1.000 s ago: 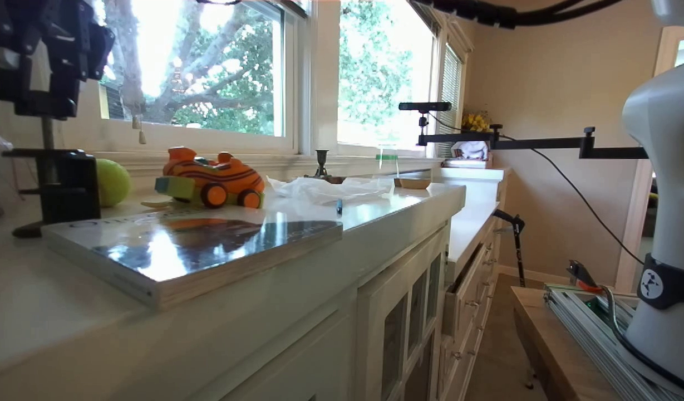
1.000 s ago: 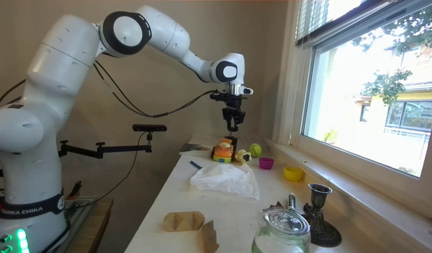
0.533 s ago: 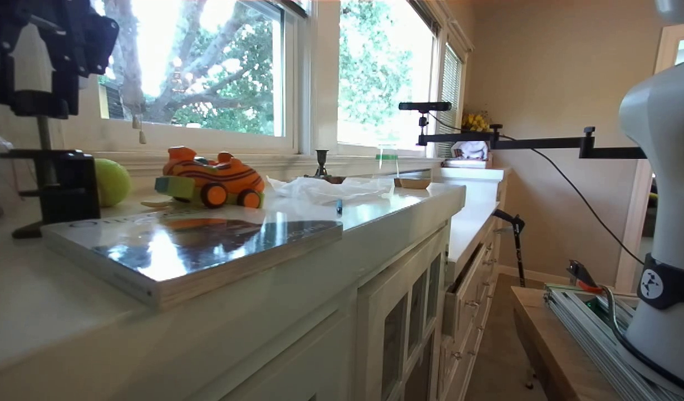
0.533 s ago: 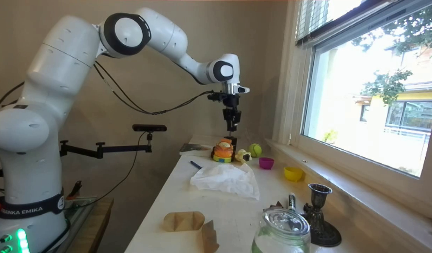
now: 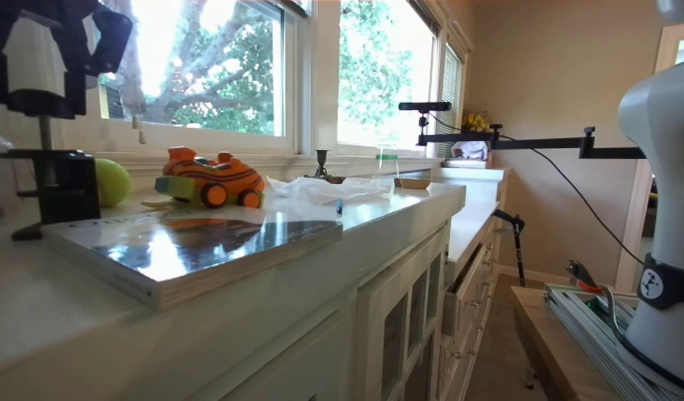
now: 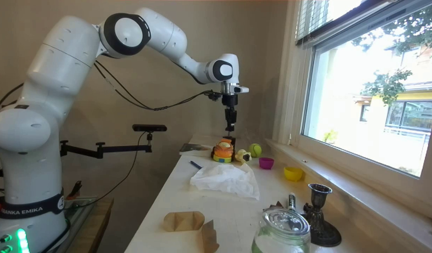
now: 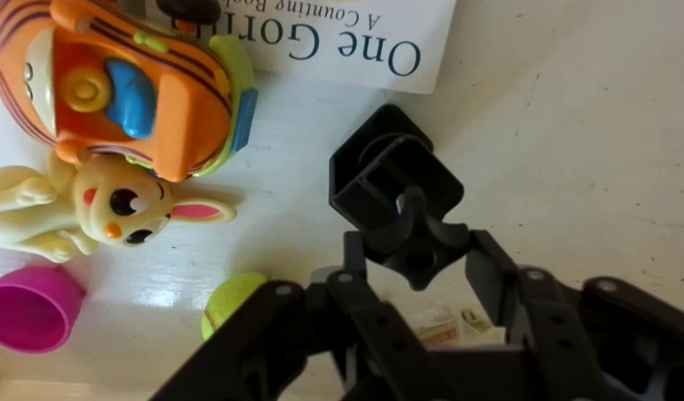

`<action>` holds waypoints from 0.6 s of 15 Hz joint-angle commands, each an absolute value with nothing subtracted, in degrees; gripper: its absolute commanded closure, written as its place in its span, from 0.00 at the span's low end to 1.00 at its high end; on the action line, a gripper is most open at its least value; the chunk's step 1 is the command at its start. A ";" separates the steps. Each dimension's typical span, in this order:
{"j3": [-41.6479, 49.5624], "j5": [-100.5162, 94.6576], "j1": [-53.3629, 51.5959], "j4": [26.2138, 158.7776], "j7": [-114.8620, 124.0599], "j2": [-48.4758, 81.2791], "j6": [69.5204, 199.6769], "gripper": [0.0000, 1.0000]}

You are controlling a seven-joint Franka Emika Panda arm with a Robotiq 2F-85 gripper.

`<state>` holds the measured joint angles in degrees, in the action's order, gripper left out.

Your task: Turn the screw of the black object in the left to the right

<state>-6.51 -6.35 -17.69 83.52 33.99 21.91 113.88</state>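
Claw (image 7: 417, 257): clamped on opposite sides of the knob (image 5: 38, 103), likely so its rotation turns the screw (image 5: 45, 133).
Clamp (image 5: 72, 184): upright, toward the far edge of the worktop (image 6: 173, 202) in an exterior view, probably to suit gripping from above.

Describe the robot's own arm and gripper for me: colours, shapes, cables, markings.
The arm is white, smooth and tube-like, with black rings around some joints. A dark band low on it carries white FRANKA EMIKA lettering. Black cables run to its far end, where a silver collar meets the black gripper. Its fingers are jointed, with round grey pins.
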 commanded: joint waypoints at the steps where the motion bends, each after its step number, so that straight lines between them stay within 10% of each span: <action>1: -5.88 -5.30 -18.68 82.00 40.32 23.38 110.76 0.76; 6: -6.04 -5.41 -18.47 81.73 44.42 23.35 109.58 0.76; 8: -6.08 -5.52 -18.44 81.65 45.48 23.35 109.33 0.30; 9: -6.09 -5.57 -18.43 81.67 45.88 23.36 109.15 0.24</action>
<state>-6.51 -6.24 -17.77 83.03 43.48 21.93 111.70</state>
